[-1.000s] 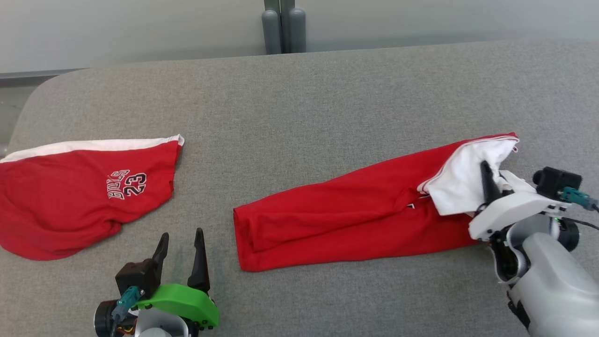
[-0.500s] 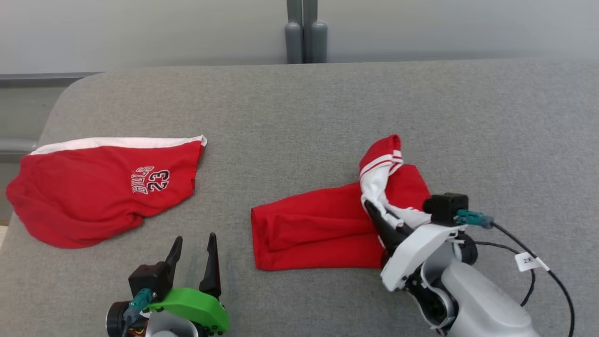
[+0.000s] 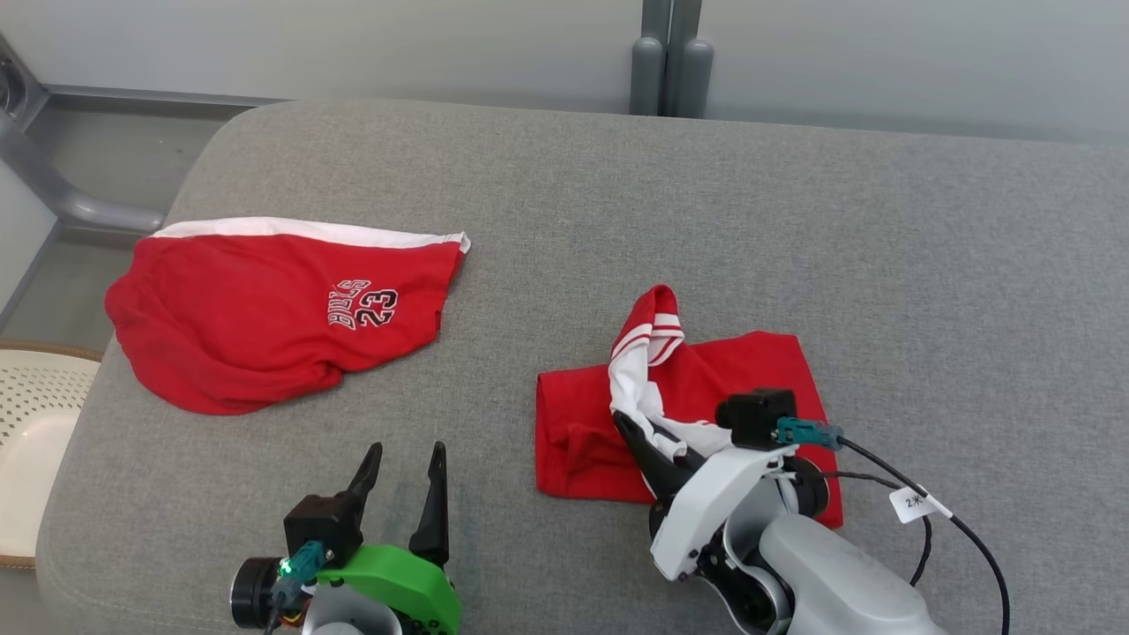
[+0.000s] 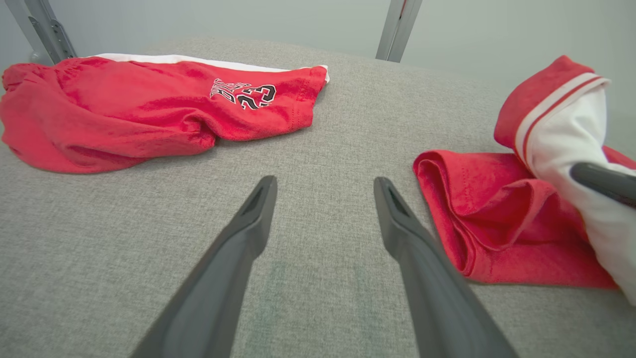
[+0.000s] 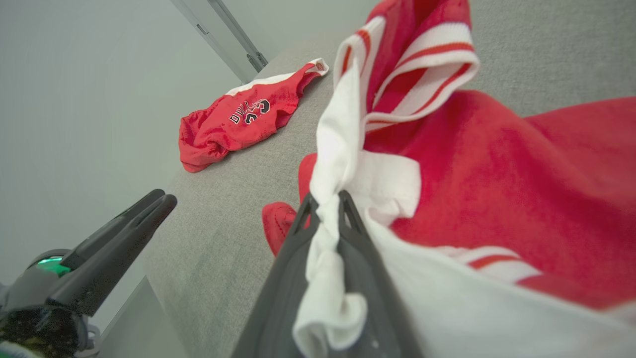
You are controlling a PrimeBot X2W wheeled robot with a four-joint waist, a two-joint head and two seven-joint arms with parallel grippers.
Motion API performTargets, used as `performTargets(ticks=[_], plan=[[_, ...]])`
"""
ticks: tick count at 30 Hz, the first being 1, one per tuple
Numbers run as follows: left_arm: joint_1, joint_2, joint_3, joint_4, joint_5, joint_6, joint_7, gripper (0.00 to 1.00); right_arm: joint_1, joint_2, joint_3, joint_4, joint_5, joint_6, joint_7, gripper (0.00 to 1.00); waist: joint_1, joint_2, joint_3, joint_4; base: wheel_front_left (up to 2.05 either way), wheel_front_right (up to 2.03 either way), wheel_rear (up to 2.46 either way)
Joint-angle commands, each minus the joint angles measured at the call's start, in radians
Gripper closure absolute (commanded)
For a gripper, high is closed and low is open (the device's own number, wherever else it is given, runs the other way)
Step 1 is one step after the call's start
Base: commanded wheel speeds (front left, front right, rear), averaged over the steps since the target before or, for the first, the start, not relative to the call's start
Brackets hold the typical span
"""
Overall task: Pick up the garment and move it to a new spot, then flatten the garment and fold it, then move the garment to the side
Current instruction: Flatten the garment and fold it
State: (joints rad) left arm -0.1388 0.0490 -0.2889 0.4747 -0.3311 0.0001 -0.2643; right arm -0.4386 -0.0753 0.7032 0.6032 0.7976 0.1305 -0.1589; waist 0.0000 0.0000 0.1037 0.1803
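Observation:
The garment (image 3: 573, 432) is red with a white lining and striped trim, and lies bunched on the grey cushion (image 3: 706, 220) right of centre. My right gripper (image 3: 628, 428) is shut on its white edge, and the cloth is pinched between the fingers (image 5: 325, 201). The striped hem (image 3: 654, 322) stands up above the red folded part (image 4: 477, 214). My left gripper (image 3: 401, 451) is open near the front edge with nothing between its fingers (image 4: 258, 209), left of the garment and apart from it. It also appears at the lower left of the right wrist view (image 5: 159, 199).
Red shorts (image 3: 265, 317) printed "BULLS 23" with a white waistband lie flat at the left (image 4: 124, 109). A white perforated basket (image 3: 35, 423) sits below the cushion's left edge. Grey posts (image 3: 668, 62) stand behind. A labelled cable (image 3: 917, 504) hangs from my right wrist.
The head camera has turned, shifting the whole picture right. My right gripper has carried the garment's white end leftwards over the red part, doubling it up. The left gripper stays open.

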Motion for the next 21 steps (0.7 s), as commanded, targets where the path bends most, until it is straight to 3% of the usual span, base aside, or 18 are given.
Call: performTargets(ticks=[1,3,4,5,6,12,21], plan=[[-0.019,0.003,0.000,-0.002,-0.007,0.005,0.000,0.00,-0.020,0.002,0.000,0.019,-0.010,0.000,-0.020,1.00,0.0000,0.0000,0.005,0.006,0.00,0.00,0.00],[-0.020,0.003,-0.002,-0.002,-0.009,0.007,0.000,0.00,-0.036,0.008,-0.001,0.053,-0.023,0.000,-0.043,1.00,0.0000,0.0000,0.007,0.004,0.00,0.00,0.00],[-0.020,0.003,-0.002,-0.002,-0.010,0.009,0.000,0.00,-0.043,0.011,-0.006,0.072,-0.031,0.000,-0.054,0.80,0.0000,0.0000,0.007,0.002,0.00,0.00,0.00],[-0.020,0.003,0.000,-0.002,-0.011,0.009,0.000,0.00,-0.050,0.014,-0.009,0.085,-0.039,0.000,-0.063,0.07,0.0000,0.0000,0.007,-0.001,0.00,0.00,0.00],[-0.020,0.003,0.001,-0.002,-0.012,0.010,0.000,0.00,-0.057,0.015,-0.017,0.101,-0.044,0.000,-0.073,0.00,0.0000,0.0000,0.007,-0.005,0.00,0.00,0.00],[-0.021,0.003,0.012,-0.005,-0.013,0.011,0.000,0.00,-0.083,0.019,-0.125,0.146,-0.120,0.000,-0.107,0.00,0.0000,0.0000,0.003,-0.041,0.00,0.00,0.00],[-0.026,0.004,0.038,-0.016,0.006,0.018,0.000,0.00,0.021,0.019,-0.506,0.025,-0.405,0.000,-0.106,0.00,0.0000,0.0000,-0.002,-0.107,0.00,0.00,0.00]])
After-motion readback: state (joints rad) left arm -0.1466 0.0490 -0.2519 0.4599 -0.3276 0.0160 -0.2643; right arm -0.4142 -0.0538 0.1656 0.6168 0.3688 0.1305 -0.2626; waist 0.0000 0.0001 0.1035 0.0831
